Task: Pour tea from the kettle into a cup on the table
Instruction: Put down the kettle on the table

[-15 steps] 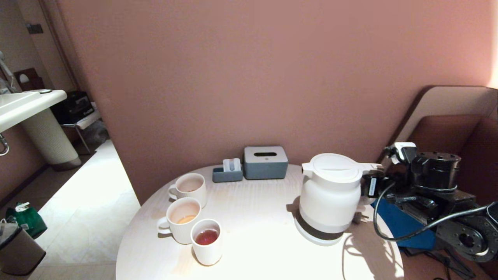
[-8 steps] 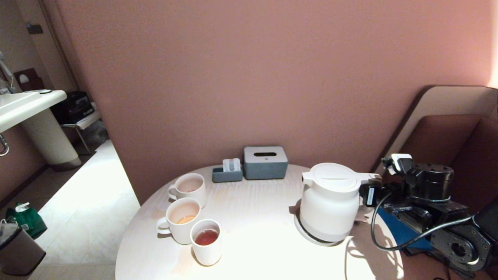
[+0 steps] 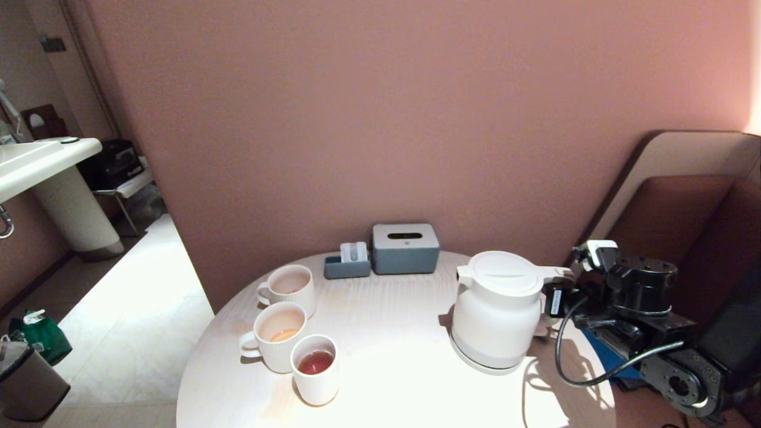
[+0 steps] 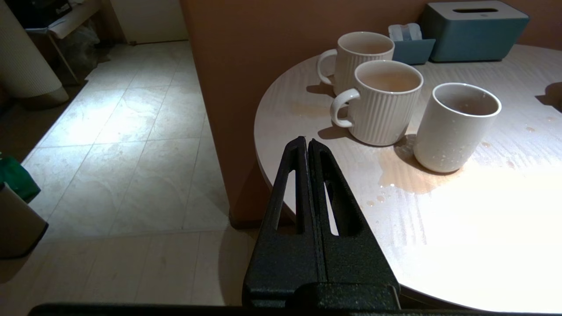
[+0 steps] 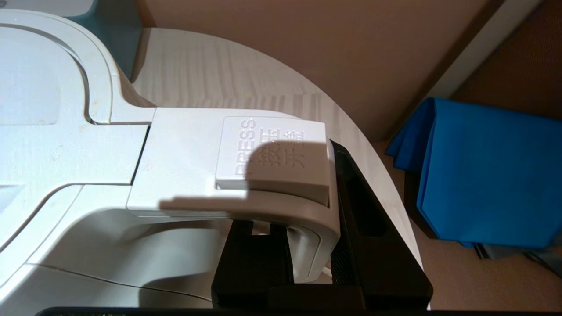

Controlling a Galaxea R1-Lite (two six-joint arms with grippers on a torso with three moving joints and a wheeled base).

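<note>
The left gripper [image 4: 308, 147] hangs off the worktop's [image 3: 386, 368] left edge, fingers pressed together, holding nothing. Near that edge stand two mugs [image 3: 279, 336] and, just in front of them, the cup [image 3: 315, 368] with red-brown tea [image 3: 315, 361] in it; a spill [image 4: 406, 175] shows at its foot. On the right, the kettle [image 3: 496, 309], which a second ago hung tilted above its base [image 3: 484, 364], has come down and now sits level on it. The right gripper [image 5: 307, 259] remains clamped on the handle [image 5: 246, 175]. With tea already in the cup, the pour looks finished; letting go is likely next.
</note>
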